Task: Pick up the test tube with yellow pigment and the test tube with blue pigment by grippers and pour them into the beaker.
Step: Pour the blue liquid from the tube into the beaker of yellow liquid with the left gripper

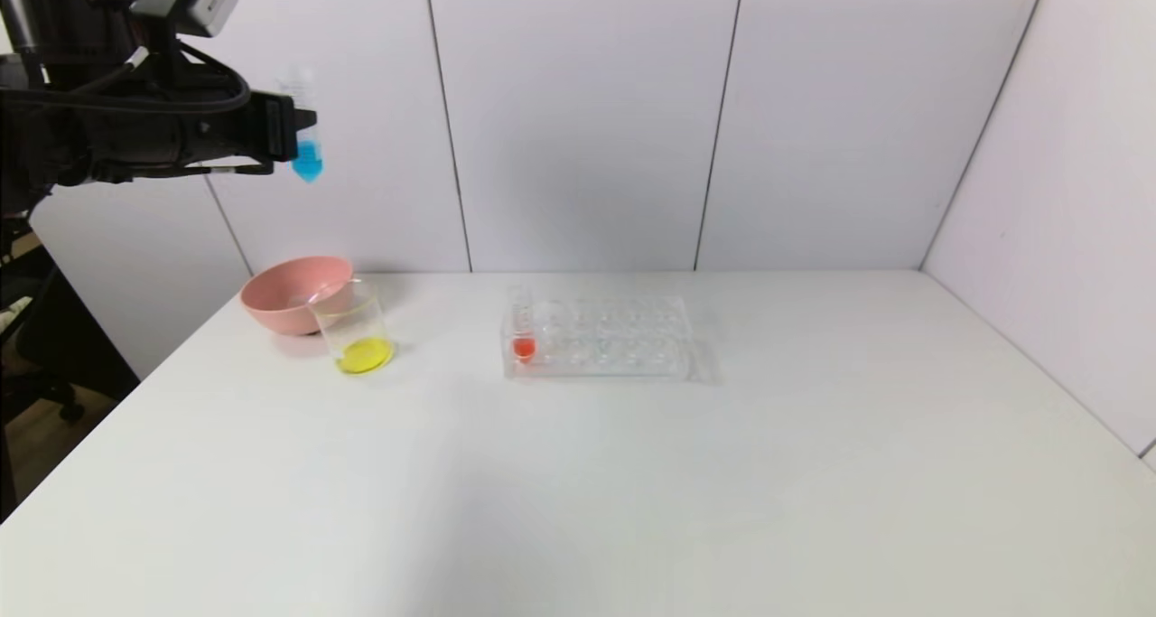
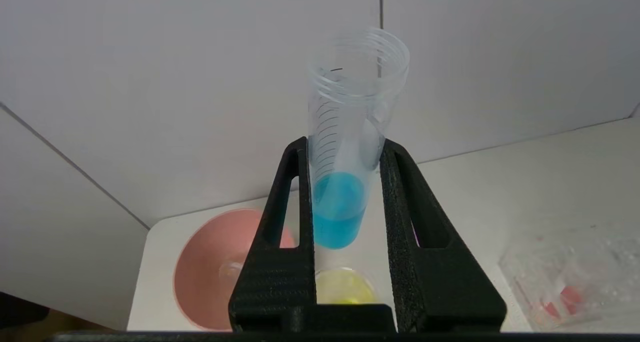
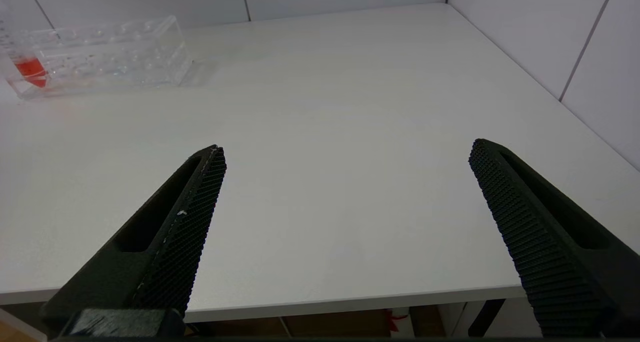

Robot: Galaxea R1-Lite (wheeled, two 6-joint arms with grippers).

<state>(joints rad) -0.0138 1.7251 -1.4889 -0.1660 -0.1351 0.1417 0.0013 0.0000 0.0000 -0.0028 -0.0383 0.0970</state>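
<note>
My left gripper point(image 1: 291, 131) is raised high at the far left, above the beaker, and is shut on the test tube with blue pigment point(image 1: 307, 152). In the left wrist view the fingers point(image 2: 400, 207) clamp the tube point(image 2: 340, 207) upright, with blue liquid in its bottom. The clear beaker point(image 1: 355, 330) stands on the table below and holds yellow liquid; it also shows in the left wrist view point(image 2: 345, 287). No test tube with yellow pigment is in view. My right gripper point(image 3: 347, 146) is open and empty over the table's front edge.
A pink bowl point(image 1: 293, 292) stands just behind the beaker; something small and clear lies in it point(image 2: 229, 270). A clear tube rack point(image 1: 601, 337) at mid-table holds a red-liquid tube point(image 1: 523, 339) at its left end. White walls close off the back and right.
</note>
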